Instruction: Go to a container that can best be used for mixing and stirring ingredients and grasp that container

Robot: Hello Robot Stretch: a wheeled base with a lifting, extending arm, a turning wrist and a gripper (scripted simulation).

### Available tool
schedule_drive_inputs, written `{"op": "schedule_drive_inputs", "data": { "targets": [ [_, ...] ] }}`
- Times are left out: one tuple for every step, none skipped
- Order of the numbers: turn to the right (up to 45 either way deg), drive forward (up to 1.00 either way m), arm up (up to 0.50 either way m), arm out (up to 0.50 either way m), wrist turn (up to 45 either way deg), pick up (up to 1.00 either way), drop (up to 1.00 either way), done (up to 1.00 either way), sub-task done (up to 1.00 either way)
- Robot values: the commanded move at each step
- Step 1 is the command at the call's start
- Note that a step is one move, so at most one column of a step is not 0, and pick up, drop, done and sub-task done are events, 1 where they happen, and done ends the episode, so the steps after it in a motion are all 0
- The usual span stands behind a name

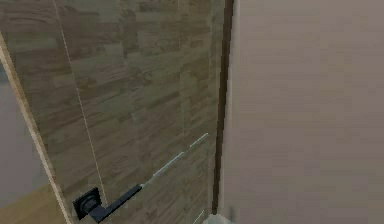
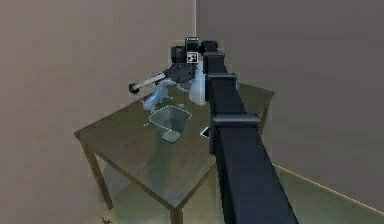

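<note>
Door (image 1: pixel 130 90) stands nearest, a wood-grain panel close before the forward view. Dark handle (image 1: pixel 105 208) sits at its lower left, with a lever running up and to the right across the panel. Right of the door runs a dark frame strip (image 1: pixel 226 80), then a plain beige wall (image 1: pixel 310 100).

Arm side view, left to right: a wooden table (image 2: pixel 120 140) stands in a room corner. Above the tabletop the gripper (image 2: pixel 142 92) points left, its thin fingers (image 2: pixel 150 80) reaching out from the dark body. The fingers' state cannot be told, nor whether the gripper holds anything, since things stand on the table at and behind it. Just below and right of the fingertips rests the bowl (image 2: pixel 170 120), clear and squarish, on the tabletop near its middle. A pale upright object (image 2: pixel 198 90) stands just right of the bowl, against the arm's left edge. A small pale item (image 2: pixel 204 131) lies beside the arm. The arm (image 2: pixel 240 150) rises from the bottom edge as a dark square bar over the table's right part. Pale floor (image 2: pixel 330 200) shows to its right.
</note>
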Motion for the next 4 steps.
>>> {"op": "schedule_drive_inputs", "data": {
  "targets": [
    [0.0, 0.0, 0.0, 0.0, 24.0, 0.0, 0.0, 0.0, 0.0],
    [0.0, 0.0, -0.22, 0.0, 0.0, 0.0, 0.0, 0.0, 0.0],
    [0.0, 0.0, 0.0, 0.0, 0.0, 1.0, 0.0, 0.0, 0.0],
    [0.0, 0.0, 0.1, 0.0, 0.0, 0.0, 0.0, 0.0, 0.0]
  ]
}}
